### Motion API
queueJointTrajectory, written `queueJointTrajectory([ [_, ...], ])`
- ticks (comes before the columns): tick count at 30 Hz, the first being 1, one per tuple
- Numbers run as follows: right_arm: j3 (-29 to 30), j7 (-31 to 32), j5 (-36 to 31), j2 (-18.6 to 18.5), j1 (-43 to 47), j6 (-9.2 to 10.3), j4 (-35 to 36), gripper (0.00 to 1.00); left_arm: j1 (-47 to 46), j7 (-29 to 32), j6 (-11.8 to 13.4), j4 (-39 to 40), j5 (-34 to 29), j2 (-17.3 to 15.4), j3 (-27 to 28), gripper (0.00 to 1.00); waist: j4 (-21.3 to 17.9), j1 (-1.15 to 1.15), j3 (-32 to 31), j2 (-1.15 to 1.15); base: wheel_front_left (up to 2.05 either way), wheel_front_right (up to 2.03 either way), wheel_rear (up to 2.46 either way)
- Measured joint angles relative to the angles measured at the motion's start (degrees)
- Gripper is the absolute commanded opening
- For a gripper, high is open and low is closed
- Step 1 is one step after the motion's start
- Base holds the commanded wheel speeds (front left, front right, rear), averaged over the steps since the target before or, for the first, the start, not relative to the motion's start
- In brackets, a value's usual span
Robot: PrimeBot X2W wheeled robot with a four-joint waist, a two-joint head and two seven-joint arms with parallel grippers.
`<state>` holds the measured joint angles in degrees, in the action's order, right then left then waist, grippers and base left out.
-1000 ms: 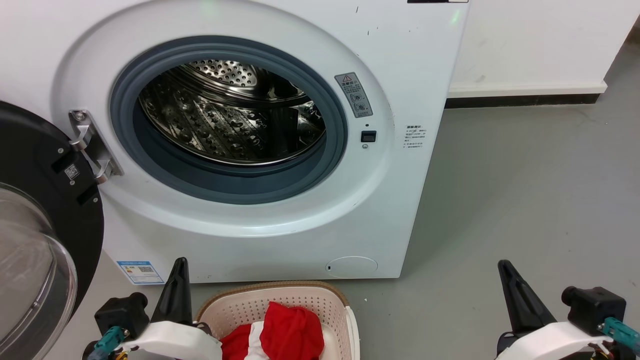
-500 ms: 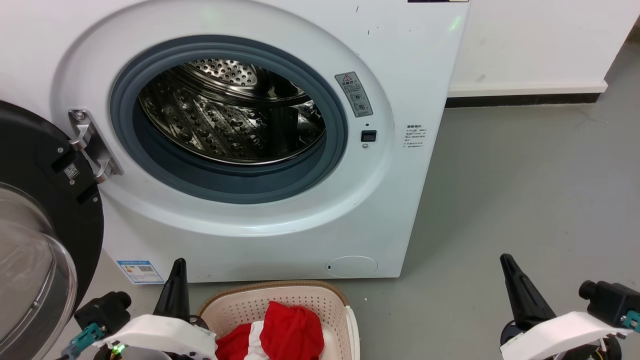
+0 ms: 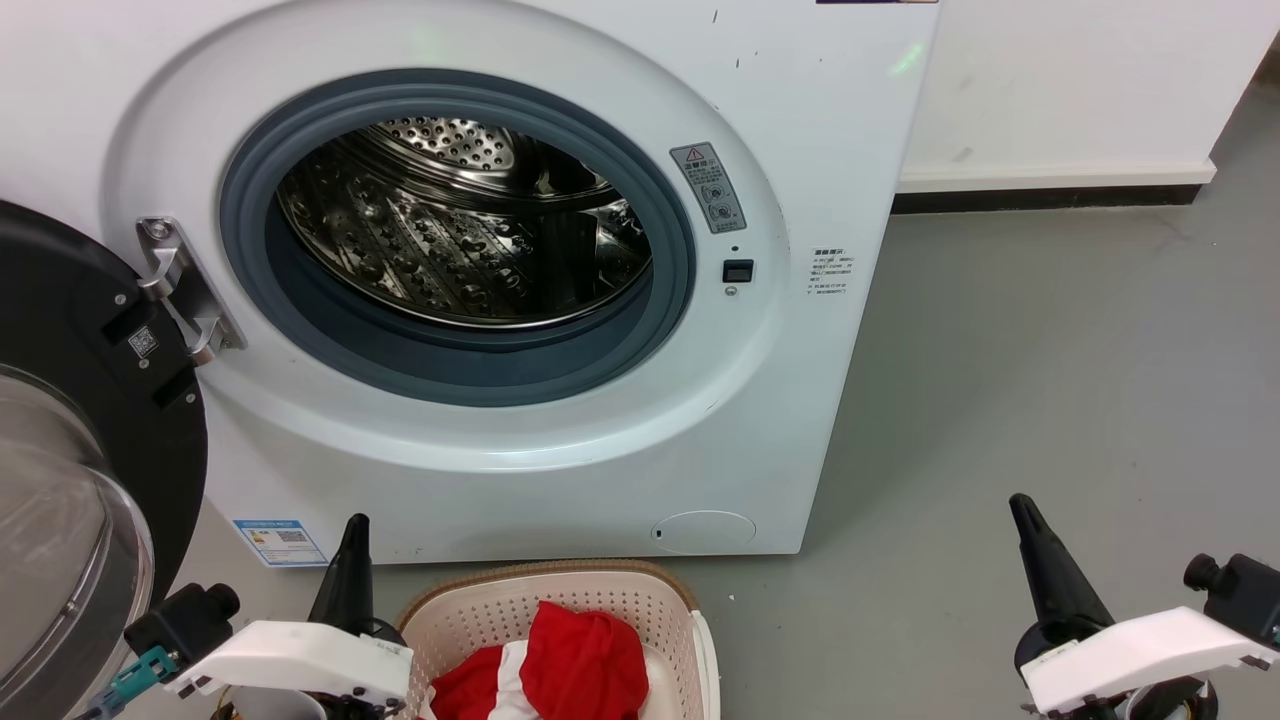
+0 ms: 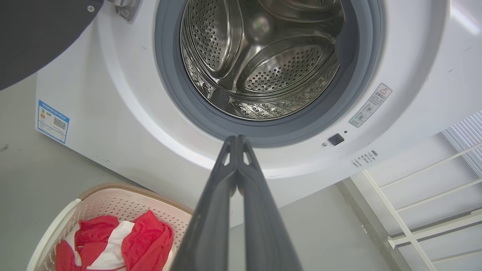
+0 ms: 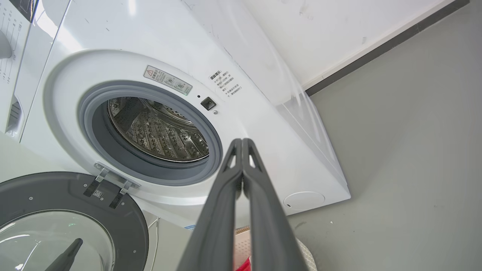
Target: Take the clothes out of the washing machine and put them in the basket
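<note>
Standing open, the washing machine [image 3: 790,400] has its black-framed glass door [image 3: 60,330] swung out to the left on its hinge. The grey seal rings a shiny perforated drum [image 3: 450,240]. The clothes [image 3: 580,660], a bright red bundle with a band of white showing, lie inside the basket [image 3: 480,612]. The basket sits on the grey floor [image 3: 1050,380] just in front of the machine's lower panel, and the bottom edge of the head view cuts it off.

The left gripper [image 3: 356,525] hangs just beside the basket's left rim, over the floor. Its two dark fingers are pressed together into a single point with nothing between them, and the left wrist view shows the tips meeting. The right gripper [image 3: 1019,503] is well apart from the basket, off to the right over bare floor. It too is closed tight and holds nothing, and the right wrist view shows its fingers touching along their length.

Low in the right wrist view a dark pointed tip shows in front of the door glass. It is probably the left gripper, though too little of it is visible to be sure. A white wall [image 3: 1080,80] with a dark skirting runs behind the machine on the right.
</note>
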<state>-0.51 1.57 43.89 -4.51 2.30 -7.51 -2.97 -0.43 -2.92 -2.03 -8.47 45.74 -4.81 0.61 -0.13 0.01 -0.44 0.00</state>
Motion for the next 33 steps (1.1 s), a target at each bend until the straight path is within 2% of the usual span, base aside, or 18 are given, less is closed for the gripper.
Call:
queueJointTrajectory([
  [33,1.7,1.1,23.8,-0.4,-3.6,0.01,-5.1,0.00,-2.4,4.4,-2.5,-2.6,21.7,1.0,2.8,0.00,0.0,0.00,0.2,0.00,0.00,0.00,0.00],
])
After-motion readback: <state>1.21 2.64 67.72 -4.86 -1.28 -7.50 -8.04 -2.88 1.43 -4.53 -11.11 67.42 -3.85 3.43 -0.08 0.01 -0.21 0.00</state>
